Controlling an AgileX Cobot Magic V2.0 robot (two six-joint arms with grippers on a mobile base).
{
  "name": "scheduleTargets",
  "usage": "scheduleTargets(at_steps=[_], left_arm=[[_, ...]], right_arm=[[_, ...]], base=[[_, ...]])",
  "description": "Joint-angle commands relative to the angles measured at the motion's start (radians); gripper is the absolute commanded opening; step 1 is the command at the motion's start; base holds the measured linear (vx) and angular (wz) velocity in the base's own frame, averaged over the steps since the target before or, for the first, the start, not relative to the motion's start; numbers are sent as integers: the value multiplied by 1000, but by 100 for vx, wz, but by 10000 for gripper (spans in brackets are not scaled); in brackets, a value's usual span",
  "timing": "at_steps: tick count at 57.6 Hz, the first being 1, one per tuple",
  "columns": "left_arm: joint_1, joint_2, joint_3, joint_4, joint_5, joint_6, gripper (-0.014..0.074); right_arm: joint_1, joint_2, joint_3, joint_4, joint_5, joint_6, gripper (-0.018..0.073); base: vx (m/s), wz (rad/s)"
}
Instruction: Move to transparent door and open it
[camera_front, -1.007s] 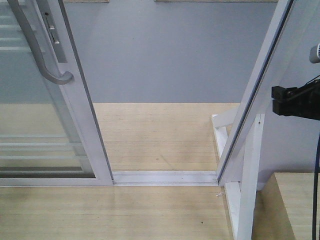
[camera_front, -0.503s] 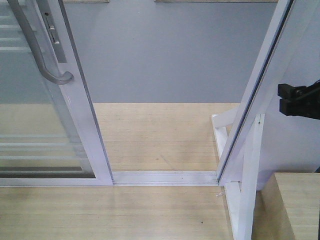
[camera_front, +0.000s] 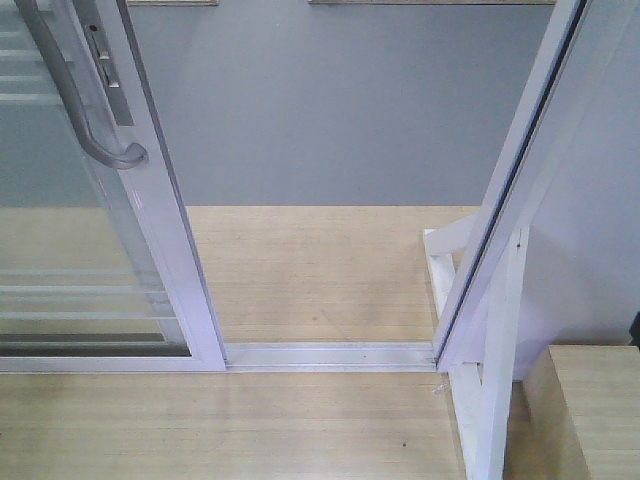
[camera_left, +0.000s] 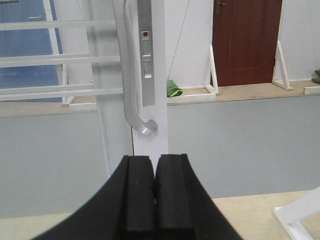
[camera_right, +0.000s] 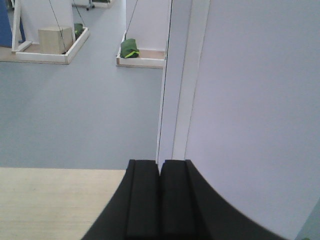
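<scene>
At far left of the front view, the door (camera_front: 90, 240) stands slid aside, its handle (camera_front: 85, 110) curving off the stile. Beside it, we see the sill track (camera_front: 330, 355) bare across the gap, then the jamb (camera_front: 520, 170) at right. Our left claw (camera_left: 155, 200) is pressed closed, empty, facing the handle; right claw (camera_right: 160, 200) closed too, near the jamb.

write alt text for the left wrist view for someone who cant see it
The left pincer, its black fingers pressed together and holding nothing, points at the white stile of the transparent door, just below the curved grey pull handle. Thin white bars cross the glass on the left; a grey floor and a dark red door lie beyond.
</scene>
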Motion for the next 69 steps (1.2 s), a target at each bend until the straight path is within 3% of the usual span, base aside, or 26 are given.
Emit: scheduleTargets(at_steps=[1,12,21,69], left_arm=[[-5,-15,15,-9,-77,0,-8],[-5,-15,15,-9,-77,0,-8],[-5,-15,15,-9,-77,0,-8],[-5,-14,15,-9,-77,0,-7]], right_arm=[[-7,-90,39,-15,-90,-12,-11],[-7,-294,179,-9,-92,-12,-8],[-7,-448,271,52,-75,-7,-6],[-4,-443,268,71,-64,-8,-6]], base=[[0,0],[0,0],[0,0],[0,0]])
